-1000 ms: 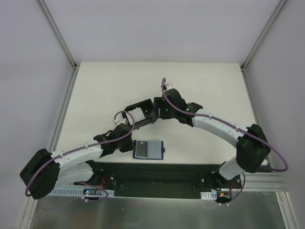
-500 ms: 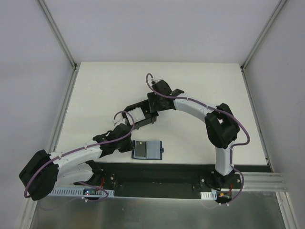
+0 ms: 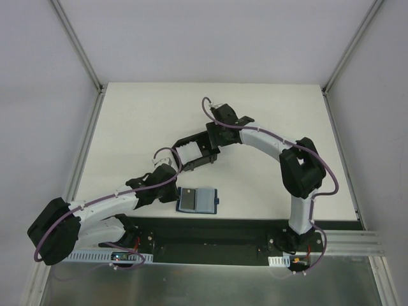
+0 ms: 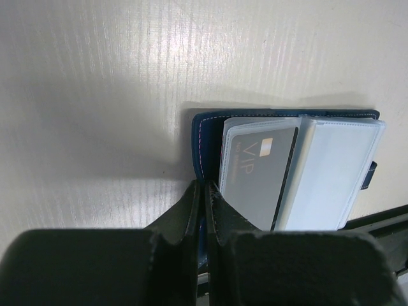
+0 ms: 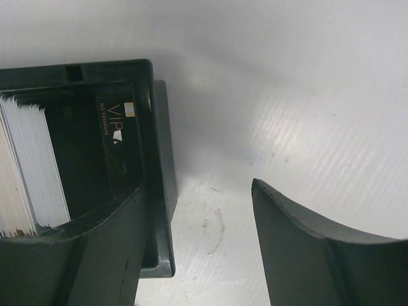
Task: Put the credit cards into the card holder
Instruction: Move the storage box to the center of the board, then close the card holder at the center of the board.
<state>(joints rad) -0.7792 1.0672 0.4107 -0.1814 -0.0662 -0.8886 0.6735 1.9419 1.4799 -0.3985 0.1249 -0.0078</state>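
Note:
The navy card holder (image 3: 199, 200) lies open near the table's front edge. A grey VIP card (image 4: 255, 173) sits in its left half; it also shows in the top view (image 3: 188, 199). My left gripper (image 4: 205, 189) is shut on the card holder's (image 4: 331, 172) left cover edge; from above, the left gripper (image 3: 176, 196) is at its left side. A stack of whitish credit cards (image 5: 29, 166) and a dark VIP card (image 5: 118, 137) stand in the black box frame (image 5: 159, 159). My right gripper (image 5: 201, 191) is open, its left finger against the box's end wall.
The black box frame (image 3: 196, 153) sits mid-table between the two wrists, with my right gripper (image 3: 215, 135) at its far right end. The black mounting rail (image 3: 210, 233) runs along the near edge. White walls enclose the table.
The right arm has folded its elbow in and its gripper has swung round to the box frame's far right end. The box frame has shifted and turned slightly. The left gripper stays at the card holder.

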